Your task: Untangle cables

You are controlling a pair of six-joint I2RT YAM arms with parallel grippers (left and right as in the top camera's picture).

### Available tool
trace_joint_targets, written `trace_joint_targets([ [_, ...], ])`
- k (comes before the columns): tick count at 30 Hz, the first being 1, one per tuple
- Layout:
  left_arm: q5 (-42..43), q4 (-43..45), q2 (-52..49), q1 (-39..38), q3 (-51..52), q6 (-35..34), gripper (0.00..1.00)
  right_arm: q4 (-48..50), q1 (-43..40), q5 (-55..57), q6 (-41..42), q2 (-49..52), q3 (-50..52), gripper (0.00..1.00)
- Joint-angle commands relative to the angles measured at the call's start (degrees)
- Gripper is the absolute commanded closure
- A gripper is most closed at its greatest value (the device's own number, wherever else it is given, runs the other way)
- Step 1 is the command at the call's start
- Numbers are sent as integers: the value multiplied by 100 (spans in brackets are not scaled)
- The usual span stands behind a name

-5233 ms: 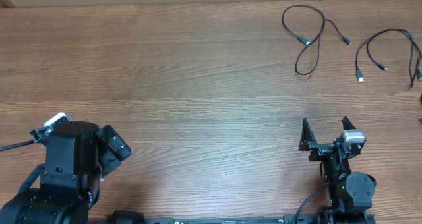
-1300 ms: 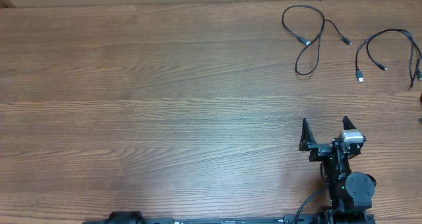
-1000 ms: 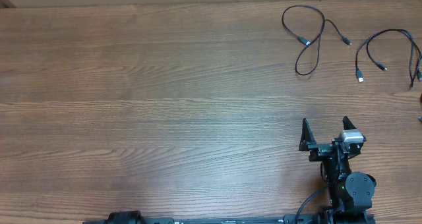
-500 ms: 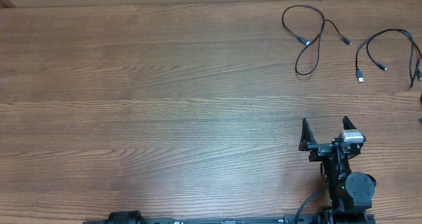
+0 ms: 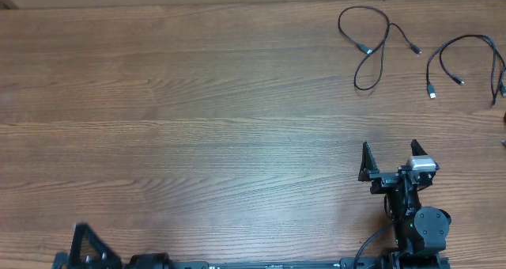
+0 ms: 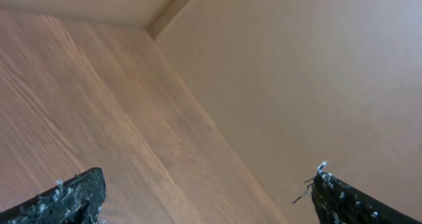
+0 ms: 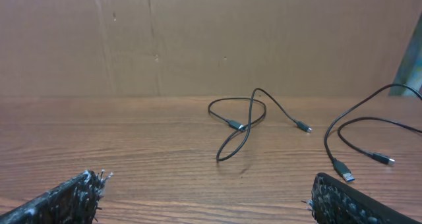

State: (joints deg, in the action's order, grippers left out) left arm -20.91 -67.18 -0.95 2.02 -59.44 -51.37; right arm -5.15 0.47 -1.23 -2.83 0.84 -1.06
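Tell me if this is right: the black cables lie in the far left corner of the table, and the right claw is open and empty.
Not quite. The overhead view shows the black cables in the far right corner of the table, not the left. The right claw is indeed open and empty.

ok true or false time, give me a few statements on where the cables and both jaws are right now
1. The looped cable crosses over itself. True.
2. The right jaws are shut on a cable. False: they stand open and empty, well short of both cables.
3. The second cable lies to the right of the looped cable, apart from it. True.
4. The cables lie at the table's near left corner. False: they lie at its far right.
5. The left jaws hang above the cables. False: they are open at the near left edge, with only wood and a board wall in their camera's view.
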Motion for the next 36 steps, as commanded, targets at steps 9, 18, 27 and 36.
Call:
trace_joint_targets([
  [9, -136, 2063, 70, 31, 1888, -420, 1, 35, 7, 31, -24, -68, 59, 0],
  [18, -55, 3482, 70, 31, 3593, -1438, 0, 35, 7, 31, -24, -68, 59, 0],
  [27, -11, 4680, 70, 31, 4736, -1574, 0, 35, 7, 31, -24, -68, 59, 0],
  [36, -31, 5591, 70, 31, 5580, -1547, 0, 35, 7, 31, -24, -68, 59, 0],
])
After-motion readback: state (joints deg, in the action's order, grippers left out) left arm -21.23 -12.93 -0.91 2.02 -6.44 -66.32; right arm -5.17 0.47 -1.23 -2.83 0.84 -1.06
